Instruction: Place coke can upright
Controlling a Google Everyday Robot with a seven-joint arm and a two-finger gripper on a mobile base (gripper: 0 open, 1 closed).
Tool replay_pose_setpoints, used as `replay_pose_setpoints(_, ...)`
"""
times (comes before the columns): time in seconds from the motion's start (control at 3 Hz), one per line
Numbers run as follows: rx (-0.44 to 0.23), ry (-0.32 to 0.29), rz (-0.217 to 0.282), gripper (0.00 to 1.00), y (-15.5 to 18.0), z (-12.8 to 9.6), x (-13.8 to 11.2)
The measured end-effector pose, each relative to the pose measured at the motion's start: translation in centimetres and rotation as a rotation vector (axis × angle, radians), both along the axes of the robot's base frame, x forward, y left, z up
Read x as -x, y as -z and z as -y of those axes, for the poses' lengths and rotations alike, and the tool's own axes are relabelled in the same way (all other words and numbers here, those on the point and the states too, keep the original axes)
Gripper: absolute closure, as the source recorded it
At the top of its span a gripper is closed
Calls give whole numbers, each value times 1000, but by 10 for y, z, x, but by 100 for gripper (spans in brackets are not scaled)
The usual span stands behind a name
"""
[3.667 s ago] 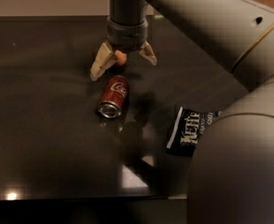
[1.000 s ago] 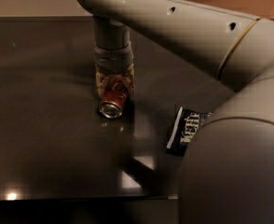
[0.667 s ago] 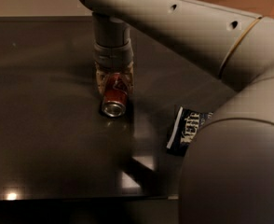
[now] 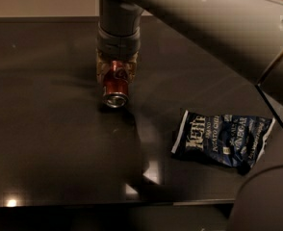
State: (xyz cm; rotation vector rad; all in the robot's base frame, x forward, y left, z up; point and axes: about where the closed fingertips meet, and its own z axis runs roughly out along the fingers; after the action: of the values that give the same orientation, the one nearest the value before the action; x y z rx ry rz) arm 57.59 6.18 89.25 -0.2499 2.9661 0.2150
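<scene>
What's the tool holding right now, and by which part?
The tool grips the coke can by its sides near the far end, low over the table. The can is on its side, silver near end sticking out toward the camera.

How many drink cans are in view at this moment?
1. The coke can is at the gripper, over the table, tipped with a silver end toward the camera. The arm may hide others.

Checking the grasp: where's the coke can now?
Camera view, left of centre: the coke can is held in the gripper, left of the chip bag.
</scene>
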Motion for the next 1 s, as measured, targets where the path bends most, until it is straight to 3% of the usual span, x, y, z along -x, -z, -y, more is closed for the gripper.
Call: replay_pose_setpoints(1.0, -232, -411, 314, 100, -32, -23, 9)
